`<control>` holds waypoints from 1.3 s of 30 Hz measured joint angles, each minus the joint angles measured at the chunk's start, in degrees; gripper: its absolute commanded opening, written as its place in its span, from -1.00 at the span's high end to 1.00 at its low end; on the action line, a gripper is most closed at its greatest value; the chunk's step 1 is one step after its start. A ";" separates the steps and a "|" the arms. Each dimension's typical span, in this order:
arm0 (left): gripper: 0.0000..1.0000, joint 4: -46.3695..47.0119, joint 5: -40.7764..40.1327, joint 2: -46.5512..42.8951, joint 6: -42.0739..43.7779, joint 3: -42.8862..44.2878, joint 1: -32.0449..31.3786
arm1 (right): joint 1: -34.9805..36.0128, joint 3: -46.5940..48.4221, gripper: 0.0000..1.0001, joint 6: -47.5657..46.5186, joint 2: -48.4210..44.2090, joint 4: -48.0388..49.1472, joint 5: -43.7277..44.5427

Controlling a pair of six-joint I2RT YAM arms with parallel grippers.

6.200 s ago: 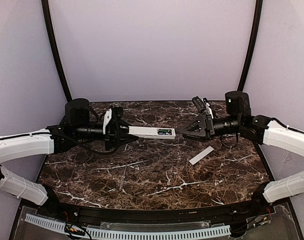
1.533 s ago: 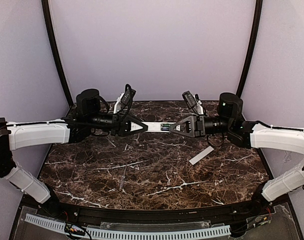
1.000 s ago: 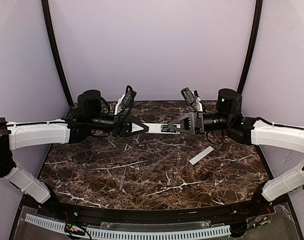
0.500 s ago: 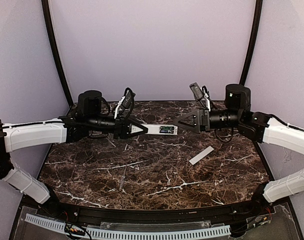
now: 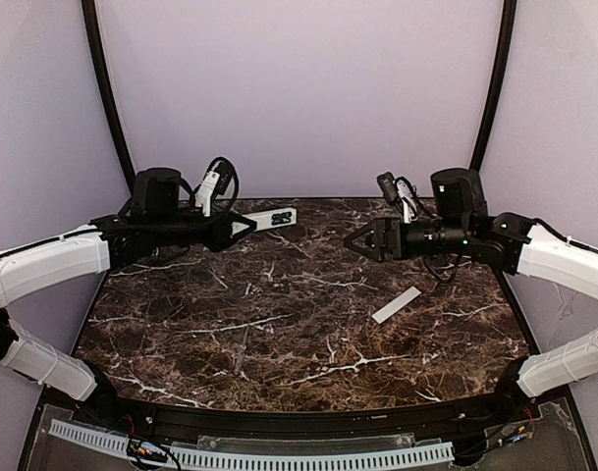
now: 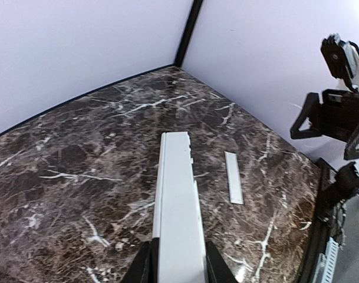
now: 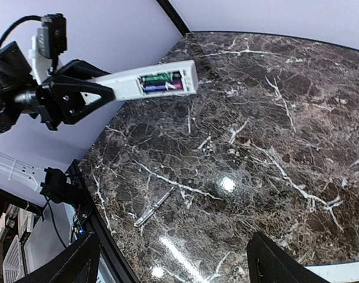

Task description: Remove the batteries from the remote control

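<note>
Two arms reach inward over the counter (image 5: 308, 329), the left holding the one remote control (image 5: 276, 217) aloft.
Nearest, at 7 o'clock, one slim grey stick (image 5: 242, 348) lies on the counter; at 3 o'clock lies one flat white cover strip (image 5: 396, 305). Farther, at 11 o'clock, the left gripper (image 5: 242, 226) clamps the remote's end, with two batteries (image 7: 161, 82) in its open bay. At 1 o'clock the right gripper (image 5: 350, 243) gapes wide, well apart from the remote.
</note>
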 measured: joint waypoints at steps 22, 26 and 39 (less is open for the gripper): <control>0.99 -4.22 -32.41 -6.43 4.42 -0.26 5.66 | 25.00 23.26 -0.68 11.89 31.30 -14.36 27.87; 0.99 -4.50 -33.64 -6.71 4.57 -0.50 6.03 | 28.59 29.53 -0.68 13.94 38.62 -17.16 29.70; 0.99 -10.12 -9.14 -0.83 -0.72 2.60 6.29 | 26.51 18.40 -0.78 16.31 28.35 -23.47 36.02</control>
